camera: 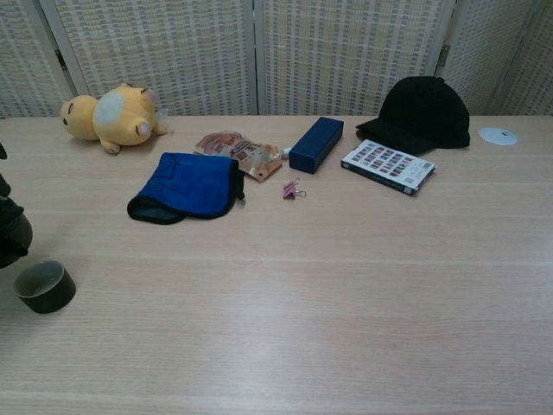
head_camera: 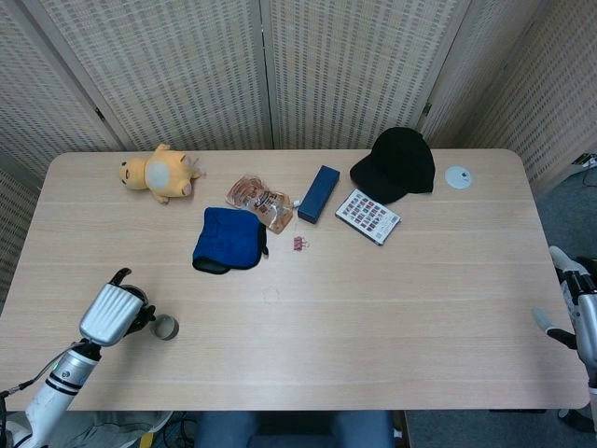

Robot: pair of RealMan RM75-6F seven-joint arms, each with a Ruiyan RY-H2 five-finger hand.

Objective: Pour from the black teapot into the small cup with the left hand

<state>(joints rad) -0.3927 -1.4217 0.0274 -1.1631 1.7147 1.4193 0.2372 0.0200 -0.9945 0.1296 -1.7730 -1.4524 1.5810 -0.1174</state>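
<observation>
In the head view my left hand (head_camera: 112, 315) sits at the table's near left, its silver back covering most of the black teapot (head_camera: 142, 316) that it grips. The small dark cup (head_camera: 165, 327) stands just right of the hand, almost touching the teapot. In the chest view the teapot (camera: 10, 235) shows at the left edge, above and beside the cup (camera: 40, 286), which looks empty. The spout is hidden. My right hand (head_camera: 571, 303) hangs off the table's near right edge, fingers apart and holding nothing.
Further back lie a blue cloth (head_camera: 229, 239), a yellow plush toy (head_camera: 159, 173), a snack packet (head_camera: 258, 199), a blue box (head_camera: 319, 193), a pink clip (head_camera: 299, 244), a card booklet (head_camera: 367, 216), a black cap (head_camera: 396, 163) and a white disc (head_camera: 458, 176).
</observation>
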